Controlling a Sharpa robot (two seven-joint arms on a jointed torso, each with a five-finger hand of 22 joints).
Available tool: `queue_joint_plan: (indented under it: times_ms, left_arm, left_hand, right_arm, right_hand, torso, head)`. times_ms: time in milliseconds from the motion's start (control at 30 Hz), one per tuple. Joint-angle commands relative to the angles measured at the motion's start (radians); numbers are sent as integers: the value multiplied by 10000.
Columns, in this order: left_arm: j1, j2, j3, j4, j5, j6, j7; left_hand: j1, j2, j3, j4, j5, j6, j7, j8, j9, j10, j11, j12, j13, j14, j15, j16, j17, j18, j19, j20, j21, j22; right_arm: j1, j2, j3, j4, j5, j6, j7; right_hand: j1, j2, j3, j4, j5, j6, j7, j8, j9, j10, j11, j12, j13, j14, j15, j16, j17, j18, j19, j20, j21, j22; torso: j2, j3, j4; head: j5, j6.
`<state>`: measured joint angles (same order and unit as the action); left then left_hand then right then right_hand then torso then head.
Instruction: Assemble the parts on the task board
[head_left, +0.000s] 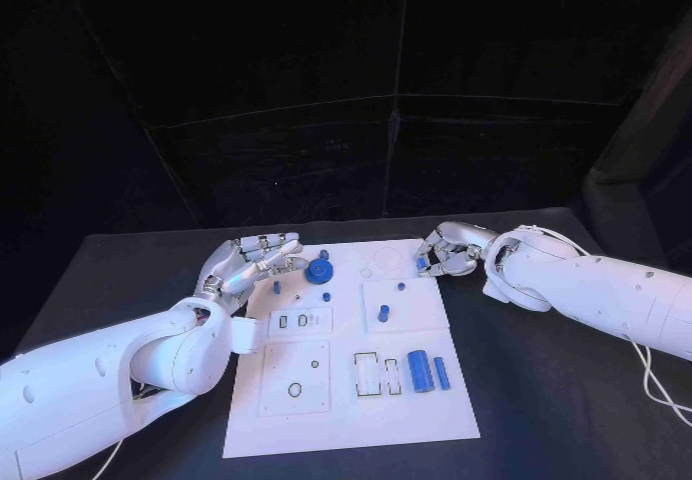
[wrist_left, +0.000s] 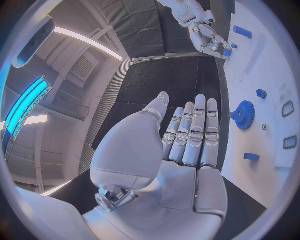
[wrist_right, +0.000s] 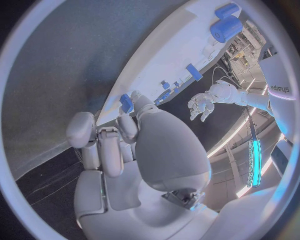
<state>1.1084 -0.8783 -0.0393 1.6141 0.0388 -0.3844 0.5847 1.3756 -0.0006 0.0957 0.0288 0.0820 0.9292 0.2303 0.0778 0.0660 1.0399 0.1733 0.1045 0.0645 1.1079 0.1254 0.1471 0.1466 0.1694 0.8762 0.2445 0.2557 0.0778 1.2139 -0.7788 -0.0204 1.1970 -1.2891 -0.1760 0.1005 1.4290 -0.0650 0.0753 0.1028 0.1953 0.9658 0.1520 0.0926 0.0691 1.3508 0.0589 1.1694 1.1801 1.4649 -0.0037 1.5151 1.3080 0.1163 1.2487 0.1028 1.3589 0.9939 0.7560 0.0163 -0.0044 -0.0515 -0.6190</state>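
Note:
The white task board (head_left: 361, 420) lies in the middle of the black table. My left hand (head_left: 257, 260) (wrist_left: 187, 145) hovers at the board's far left edge, palm flat and fingers straight, holding nothing. A blue gear (head_left: 319, 271) (wrist_left: 244, 114) sits on the board just beyond its fingertips. My right hand (head_left: 450, 255) (wrist_right: 144, 150) is at the board's far right edge. It pinches a small blue part (head_left: 423, 264) (wrist_right: 127, 103) between thumb and finger, low over the board. The left wrist view shows that right hand (wrist_left: 209, 37) with the small blue part (wrist_left: 227, 52) at its fingertips.
A short blue peg (head_left: 327, 296) and a blue piece (head_left: 384, 313) stand mid-board. A thick blue cylinder (head_left: 418, 370) (wrist_right: 225, 28) and a slim blue bar (head_left: 441, 373) lie near the right front. Bare black table surrounds the board.

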Motion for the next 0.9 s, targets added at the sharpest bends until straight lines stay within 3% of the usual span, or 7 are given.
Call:
queue_joint_plan:
  times_ms: [33, 300, 533, 733, 900]
  left_arm:
    - [9, 16, 6, 9, -65, 154, 4]
    - [9, 16, 6, 6, -65, 166, -8]
    - [9, 10, 6, 8, -65, 166, -11]
    - [9, 6, 6, 10, -65, 164, -11]
    - [9, -1, 6, 16, -65, 154, -9]
  left_hand:
    - [-16, 116, 20, -57, -44, 50, -10, -27, 0, 84, 0, -51, -2, 70, 28, -58, 11, 157, 36, 2, -54, -14]
    - [-20, 117, 21, -59, -46, 48, -9, -29, -1, 84, 1, -53, -2, 72, 28, -60, 12, 157, 38, 1, -55, -15]
    - [-20, 117, 21, -59, -46, 48, -9, -29, -1, 84, 1, -53, -2, 72, 28, -60, 12, 157, 38, 1, -55, -15]
    - [-20, 117, 21, -59, -46, 48, -9, -29, -1, 84, 1, -53, -2, 72, 28, -60, 12, 157, 38, 1, -55, -15]
    - [-20, 117, 21, -59, -46, 48, -9, -29, -1, 84, 1, -53, -2, 72, 28, -60, 12, 157, 38, 1, -55, -15]
  right_arm:
    - [12, 13, 0, 8, -52, -42, -44]
    - [12, 19, 0, 8, -54, -53, -46]
    - [12, -9, 1, 15, -54, -159, -44]
    - [12, -22, 1, 47, -54, -618, -47]
    - [12, -62, 4, 195, -32, -1102, -169]
  right_hand:
    - [-106, 14, -29, -35, -51, -47, -2, -32, -9, -56, 27, -33, -9, 762, -78, -10, 1215, -66, -18, -48, -41, -9]
    - [-25, 254, 127, -112, -104, 395, -86, 183, 64, 41, -44, 101, 127, 769, -122, -3, 1243, -70, 14, -69, -22, 38]
    - [197, 614, 527, -309, -609, 1099, -328, 509, 166, 148, -246, 209, 248, 782, -285, 14, 1301, -85, 77, -204, 19, 135]
    - [211, 803, 772, -399, -827, 1416, -467, 641, 223, 243, -360, 283, 332, 798, -384, 39, 1371, -108, 151, -298, 67, 255]
    - [154, 837, 849, -418, -928, 1431, -488, 630, 223, 257, -387, 248, 308, 811, -416, 61, 1429, -126, 206, -337, 103, 341]
  torso:
    - [-1, -6, 11]
    - [3, -4, 1]
    - [1, 0, -1]
    - [2, 0, 4]
    - [-13, 5, -4]
  head:
    - [-22, 5]
    - [-5, -18]
    - [-12, -38]
    - [-13, -57]
    - [2, -75]
